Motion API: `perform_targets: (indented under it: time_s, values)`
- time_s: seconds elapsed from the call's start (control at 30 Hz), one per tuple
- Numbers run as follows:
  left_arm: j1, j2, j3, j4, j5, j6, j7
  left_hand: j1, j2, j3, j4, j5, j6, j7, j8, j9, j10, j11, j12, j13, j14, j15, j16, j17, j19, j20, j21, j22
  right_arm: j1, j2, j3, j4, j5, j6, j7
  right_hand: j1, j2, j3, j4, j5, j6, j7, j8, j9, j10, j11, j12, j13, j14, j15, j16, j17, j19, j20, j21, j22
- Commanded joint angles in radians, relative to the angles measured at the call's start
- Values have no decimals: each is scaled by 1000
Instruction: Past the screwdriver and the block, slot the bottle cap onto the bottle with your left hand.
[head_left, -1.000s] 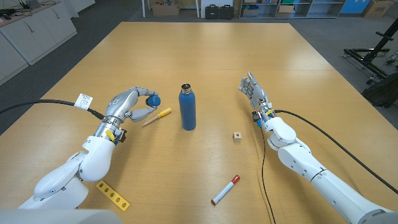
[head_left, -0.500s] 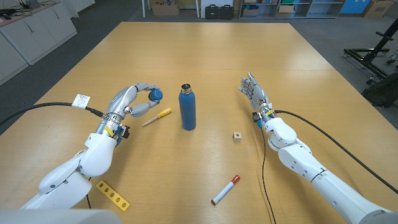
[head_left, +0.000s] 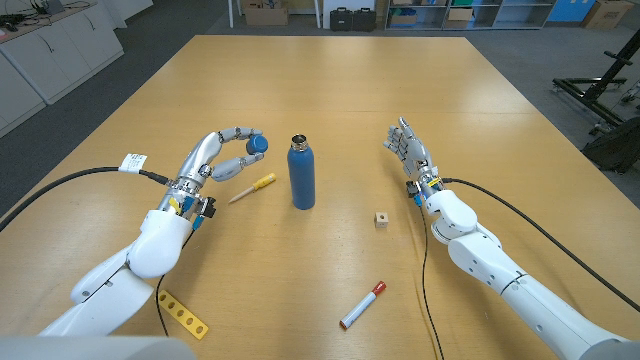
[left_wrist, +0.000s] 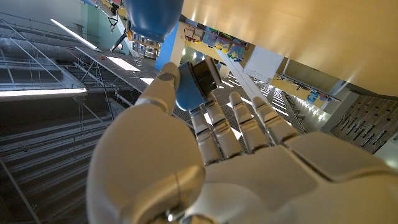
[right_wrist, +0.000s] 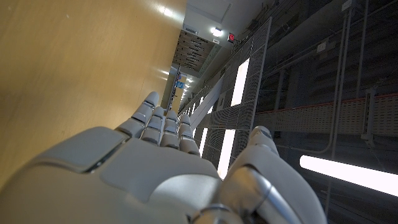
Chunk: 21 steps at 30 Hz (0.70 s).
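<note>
Yellow perforated strip sits nearest the table's front edge, with a red-capped marker off to its right. Further in there's a small wooden block, and the yellow-handled screwdriver lying just beside the left hand. That hand is lifted off the wood, pinching the blue bottle cap between thumb and fingertips, a bit left of the upright blue bottle, whose mouth is uncapped. Right hand stands on edge, fingers straight and holding nothing

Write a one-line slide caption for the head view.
Left hand holds the blue cap beside the open bottle.
</note>
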Motion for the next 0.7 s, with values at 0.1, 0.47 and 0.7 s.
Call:
perform_targets:
  time_s: [0.1, 0.47, 0.7]
  values:
    - [-44, -27, 25, 37, -50, -83, -7, -4, 18, 29, 20, 8, 69, -62, 3, 5, 83, -75, 5, 5, 11, -163, 0, 2, 6, -1, -1, 2, -7, -2, 5, -2, 0, 12, 0, 4, 9, 0, -4, -2, 7, 5, -1, 4, 13, 2, -2, 3, 8, 0, 0, 4, 10, -1, -2, 1]
    - [-49, -59, 22, 52, -60, -129, 21, -5, 19, 31, 21, 8, 70, -62, 2, 5, 84, -75, 4, 5, 13, -164, 0, 3, 10, -1, 0, 2, -12, -4, 11, -4, 6, 12, -1, 4, 9, 0, -4, -2, 6, 5, -1, 4, 13, 3, -2, 3, 9, 1, 1, 4, 12, -2, -4, 1]
    - [-58, -73, 22, 61, -104, -153, 8, -12, 21, 31, 24, 8, 79, -60, 4, 6, 91, -74, 4, 6, 18, -162, 1, 3, 13, -1, 0, 2, -8, -4, 10, 2, 6, 12, 3, 4, 9, 0, -5, -2, 6, 5, -1, 4, 13, 2, -2, 3, 9, 0, 0, 4, 12, -1, -5, 1]
